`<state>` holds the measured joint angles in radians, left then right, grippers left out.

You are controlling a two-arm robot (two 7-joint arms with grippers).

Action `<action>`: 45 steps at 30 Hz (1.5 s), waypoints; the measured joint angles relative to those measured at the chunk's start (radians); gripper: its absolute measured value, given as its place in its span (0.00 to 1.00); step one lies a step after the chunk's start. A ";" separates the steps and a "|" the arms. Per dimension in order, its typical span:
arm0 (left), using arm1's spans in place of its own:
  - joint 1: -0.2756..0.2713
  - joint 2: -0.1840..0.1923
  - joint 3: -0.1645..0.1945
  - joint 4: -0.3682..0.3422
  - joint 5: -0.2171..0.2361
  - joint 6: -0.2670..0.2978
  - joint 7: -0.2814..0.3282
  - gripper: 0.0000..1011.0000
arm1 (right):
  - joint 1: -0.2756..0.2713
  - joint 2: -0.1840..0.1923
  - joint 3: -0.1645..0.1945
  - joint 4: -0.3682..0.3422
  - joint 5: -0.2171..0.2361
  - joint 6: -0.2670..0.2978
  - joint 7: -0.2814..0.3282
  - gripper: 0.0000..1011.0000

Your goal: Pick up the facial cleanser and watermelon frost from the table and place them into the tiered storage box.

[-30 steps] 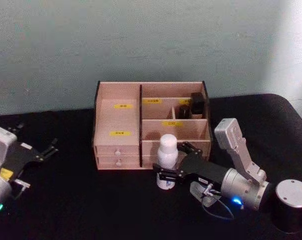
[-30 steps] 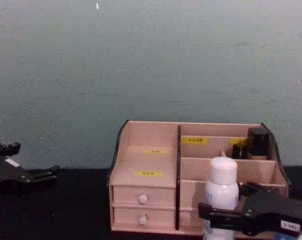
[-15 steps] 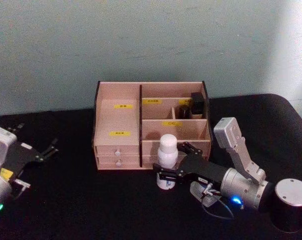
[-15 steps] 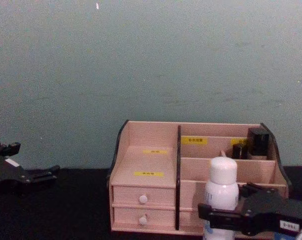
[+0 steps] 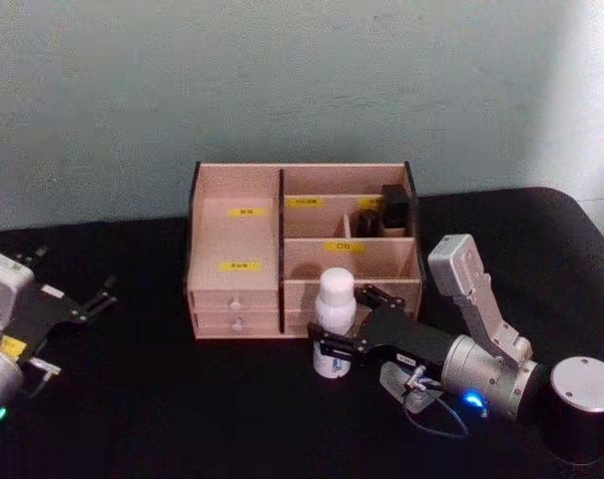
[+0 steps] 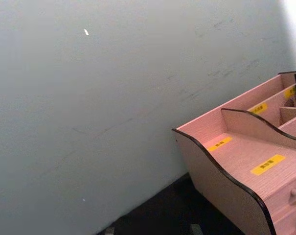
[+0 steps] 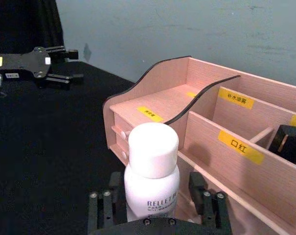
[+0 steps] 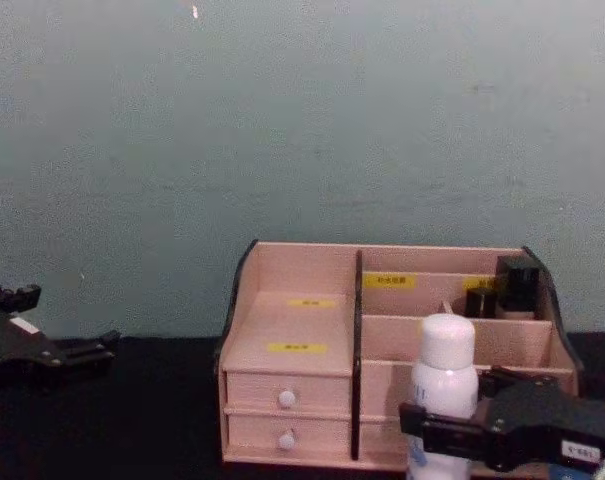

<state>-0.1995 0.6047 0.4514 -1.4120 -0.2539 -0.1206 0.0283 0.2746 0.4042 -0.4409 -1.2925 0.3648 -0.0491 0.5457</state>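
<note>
Right at the front of the tiered storage box [image 5: 237,239], by its right-hand drawers, the facial cleanser [image 5: 333,317] stands upright on the black table [image 5: 182,399]. It sits in the same spot as a second ago and has not been lifted. The right gripper [image 5: 347,324] straddles its lower body, barely shifted over that second. Its fingers [image 7: 100,208] sit either side with a thin gap showing in the right wrist view, so unclenched, not yet squeezing. Likely the grasp is only now being settled; closing and lifting come next, and the cleanser is not in the box yet. Small black bottles [image 5: 393,205] occupy the rear right compartment. The left gripper [image 5: 94,297] is parked far left on the table, fingers spread, holding nothing
</note>
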 joint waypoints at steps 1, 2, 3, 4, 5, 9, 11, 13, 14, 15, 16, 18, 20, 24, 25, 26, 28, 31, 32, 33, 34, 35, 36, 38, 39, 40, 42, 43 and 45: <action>0.000 0.000 0.000 0.000 0.000 0.000 0.000 0.99 | 0.000 0.000 0.000 0.000 0.000 0.000 0.000 0.86; 0.000 0.000 0.000 0.000 0.000 0.000 0.000 0.99 | 0.000 0.000 0.000 0.000 0.000 0.000 0.000 0.83; 0.000 0.000 0.000 0.000 0.000 0.000 0.000 0.99 | 0.000 0.000 0.000 0.000 0.000 0.000 0.000 0.81; 0.000 0.000 0.000 0.000 0.000 0.000 0.000 0.99 | 0.000 0.000 0.000 0.000 0.000 0.000 0.000 0.78; 0.000 0.000 0.000 0.000 0.000 0.000 0.000 0.99 | 0.000 0.000 0.000 0.000 0.000 -0.001 0.000 0.75; 0.000 0.000 0.000 0.000 0.000 0.000 0.000 0.99 | 0.000 0.000 0.000 -0.001 0.000 -0.001 0.000 0.62; 0.000 0.000 0.000 0.000 0.000 0.000 0.000 0.99 | -0.001 0.000 0.000 -0.001 0.000 -0.001 0.000 0.59; 0.000 0.000 0.000 0.000 0.000 0.000 0.000 0.99 | -0.001 0.000 0.000 -0.001 0.000 -0.001 0.000 0.59; 0.000 0.000 0.000 0.000 0.000 0.000 0.000 0.99 | -0.001 0.000 0.000 -0.001 0.000 -0.001 0.000 0.59; 0.000 0.000 0.000 0.000 0.000 0.000 0.000 0.99 | -0.001 0.000 0.000 -0.001 0.000 -0.001 0.000 0.59; 0.000 0.000 0.000 0.000 0.000 0.000 0.000 0.99 | -0.001 0.000 0.000 -0.001 0.000 -0.001 0.000 0.59; 0.000 0.000 0.000 0.000 0.000 0.000 0.000 0.99 | -0.001 0.000 0.000 -0.001 0.000 -0.001 0.000 0.59; 0.000 0.000 0.000 0.000 0.000 0.000 0.000 0.99 | -0.001 0.000 0.000 -0.001 0.000 -0.001 0.000 0.59; 0.000 0.000 0.000 0.000 0.000 0.000 0.000 0.99 | 0.000 0.000 0.000 -0.001 0.000 -0.002 0.001 0.59; 0.000 0.000 0.000 0.000 0.000 0.000 0.000 0.99 | 0.000 0.004 -0.002 -0.005 0.000 -0.003 0.006 0.59; 0.000 0.000 0.000 0.000 0.000 0.000 0.000 0.99 | 0.000 0.006 -0.002 -0.008 0.002 -0.003 0.010 0.59; 0.000 0.000 0.000 0.000 0.000 0.000 0.000 0.99 | -0.001 0.013 -0.002 -0.019 0.013 -0.002 0.026 0.59; 0.000 0.000 0.000 0.000 0.000 0.000 0.000 0.99 | -0.002 0.022 0.002 -0.036 0.035 0.007 0.046 0.59; 0.000 0.000 0.000 0.000 0.000 0.000 0.000 0.99 | -0.002 0.025 0.003 -0.042 0.041 0.010 0.050 0.59; 0.000 0.000 0.000 0.000 0.000 0.000 0.000 0.99 | -0.003 0.032 0.009 -0.057 0.060 0.018 0.060 0.59; 0.000 0.000 0.000 0.000 0.000 0.000 0.000 0.99 | -0.003 0.034 0.012 -0.064 0.069 0.021 0.063 0.59; 0.000 0.000 0.000 0.000 0.000 0.000 0.000 0.99 | -0.001 0.038 0.018 -0.076 0.086 0.027 0.069 0.59; 0.000 0.000 0.000 0.000 0.000 0.000 0.000 0.99 | 0.000 0.039 0.021 -0.081 0.095 0.030 0.071 0.59; 0.000 0.000 0.000 0.000 0.000 0.000 0.000 0.99 | 0.005 0.040 0.032 -0.097 0.123 0.036 0.074 0.59; 0.000 0.000 0.000 0.000 0.000 0.000 0.000 0.99 | 0.008 0.040 0.036 -0.102 0.133 0.037 0.074 0.59; 0.000 0.000 0.000 0.000 0.000 0.000 0.000 0.99 | 0.011 0.039 0.041 -0.107 0.143 0.038 0.074 0.59; 0.000 0.000 0.000 0.000 0.000 0.000 0.000 0.99 | 0.023 0.034 0.053 -0.117 0.165 0.039 0.071 0.59; 0.000 0.000 0.000 0.000 0.000 0.000 0.000 0.99 | 0.028 0.032 0.056 -0.118 0.171 0.037 0.069 0.59; 0.000 0.000 0.000 0.000 0.000 0.000 0.000 0.99 | 0.045 0.020 0.061 -0.115 0.179 0.025 0.055 0.59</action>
<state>-0.1995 0.6047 0.4514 -1.4120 -0.2539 -0.1205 0.0283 0.3195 0.4246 -0.3799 -1.4079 0.5440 -0.0242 0.6003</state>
